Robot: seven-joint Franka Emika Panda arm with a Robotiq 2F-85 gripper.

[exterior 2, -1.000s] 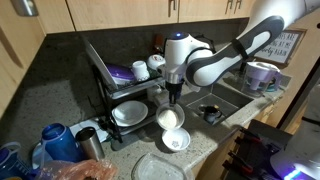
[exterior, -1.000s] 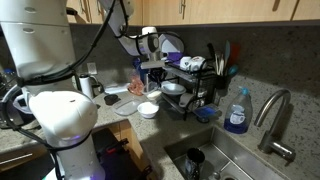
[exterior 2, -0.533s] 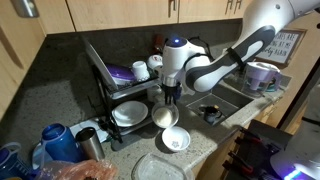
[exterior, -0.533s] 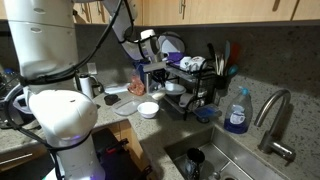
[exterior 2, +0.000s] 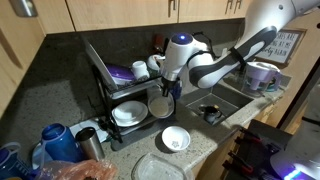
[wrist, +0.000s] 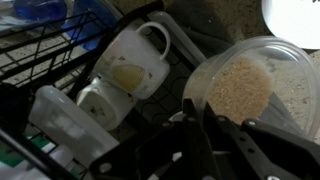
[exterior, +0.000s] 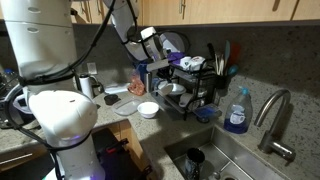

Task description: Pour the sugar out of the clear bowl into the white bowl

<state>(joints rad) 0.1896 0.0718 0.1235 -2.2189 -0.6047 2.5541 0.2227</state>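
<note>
My gripper [exterior 2: 167,95] is shut on the rim of the clear bowl [exterior 2: 161,108] and holds it in the air, tipped steeply on edge. In the wrist view the clear bowl [wrist: 262,70] fills the right side, with a pile of sugar [wrist: 238,88] lying against its lower wall, just above the gripper [wrist: 200,106]. The white bowl [exterior 2: 176,138] sits on the counter below and a little in front of the clear bowl. It also shows in an exterior view [exterior: 148,109] and at the top right of the wrist view [wrist: 296,18]. The gripper and clear bowl [exterior: 170,89] hang beside the rack.
A black dish rack [exterior 2: 105,85] with a plate [exterior 2: 128,113] and mugs [wrist: 130,62] stands right behind the gripper. A clear plastic container or lid [exterior 2: 158,168] lies on the counter near the white bowl. The sink [exterior: 225,160], tap [exterior: 272,118] and a soap bottle [exterior: 237,110] lie to one side.
The gripper has lifted the clear bowl up and back from over the white bowl towards the rack. The bowl has tipped further onto its edge.
</note>
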